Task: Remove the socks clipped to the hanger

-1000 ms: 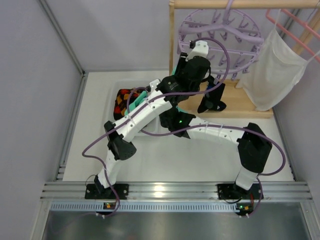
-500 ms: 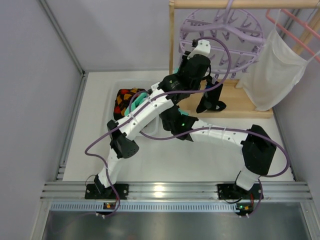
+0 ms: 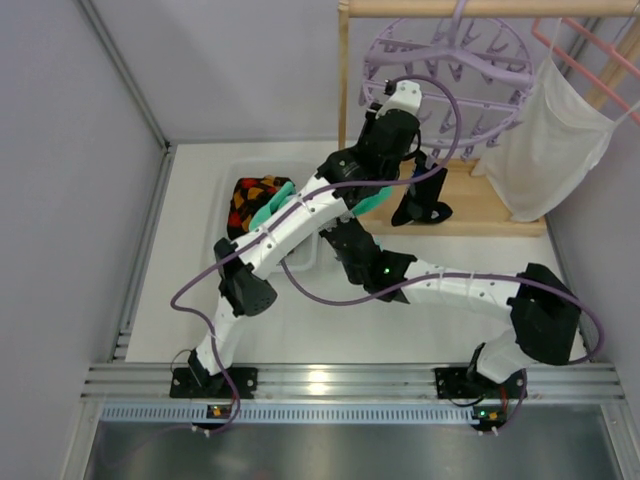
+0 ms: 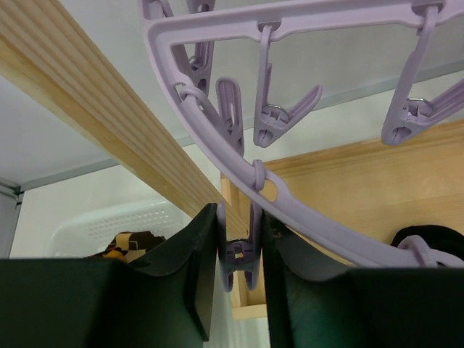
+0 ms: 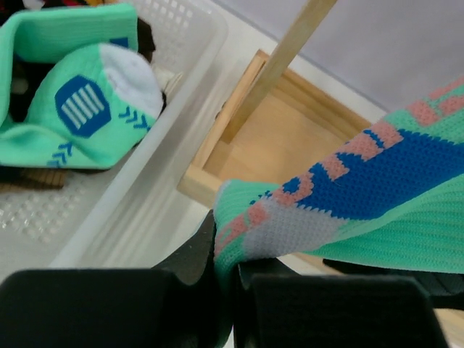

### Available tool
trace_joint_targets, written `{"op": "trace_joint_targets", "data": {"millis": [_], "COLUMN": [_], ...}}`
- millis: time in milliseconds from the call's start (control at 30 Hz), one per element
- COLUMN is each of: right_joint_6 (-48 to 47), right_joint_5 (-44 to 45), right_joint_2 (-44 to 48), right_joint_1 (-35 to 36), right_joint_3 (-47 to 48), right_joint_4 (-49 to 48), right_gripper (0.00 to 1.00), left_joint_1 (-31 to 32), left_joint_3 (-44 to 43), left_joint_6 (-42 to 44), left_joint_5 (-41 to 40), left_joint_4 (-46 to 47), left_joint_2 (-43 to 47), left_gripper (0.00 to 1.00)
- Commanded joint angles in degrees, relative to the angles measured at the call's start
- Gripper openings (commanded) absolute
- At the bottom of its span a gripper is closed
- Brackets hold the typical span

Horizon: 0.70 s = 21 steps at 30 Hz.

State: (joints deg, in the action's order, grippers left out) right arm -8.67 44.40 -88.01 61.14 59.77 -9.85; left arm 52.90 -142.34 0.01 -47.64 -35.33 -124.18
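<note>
Your left gripper (image 4: 239, 255) pinches a clip peg (image 4: 240, 265) of the hanger (image 4: 304, 215) | right gripper (image 5: 230, 272) clamps mint sock (image 5: 406, 217) | black sock (image 3: 420, 205) apparently clipped

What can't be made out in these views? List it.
Top external: the right gripper is hidden under the left arm.
Right wrist: the mint sock runs off the right edge; whether it is clipped cannot be told.
</note>
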Motion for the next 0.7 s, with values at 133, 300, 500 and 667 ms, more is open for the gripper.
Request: {"op": "trace_joint_targets", "data": {"millis": [133, 300, 500, 667], "right_joint_6": [12.3, 15.3, 14.9, 15.0], "right_joint_5": [-9.8, -16.4, -25.0, -29.7], "right_joint_2": [17.6, 27.9, 34.7, 34.9], "right_joint_1": [1.3, 0.8, 0.1, -0.1], "right_joint_3": [-19.3, -26.7, -28.5, -25.8], "right_joint_4": [-4.5, -5.2, -4.9, -5.9], "right_gripper": [0.0, 0.0, 0.0, 0.0], "left_joint_1": [-0.2, 0.8, 0.9, 0.9], "left_joint_3": [9.9, 21.1, 35.9, 53.3], "left_joint_6": [-5.3, -9.5, -14.9, -21.1], "left_joint_5": [0.9, -1.1, -6.4, -6.5], "left_joint_4": [2.7, 2.6, 2.5, 2.0], "left_joint_2": [11.4, 21.5, 36.6, 50.2], "left_gripper": [0.68, 0.86, 0.98, 0.99]}}
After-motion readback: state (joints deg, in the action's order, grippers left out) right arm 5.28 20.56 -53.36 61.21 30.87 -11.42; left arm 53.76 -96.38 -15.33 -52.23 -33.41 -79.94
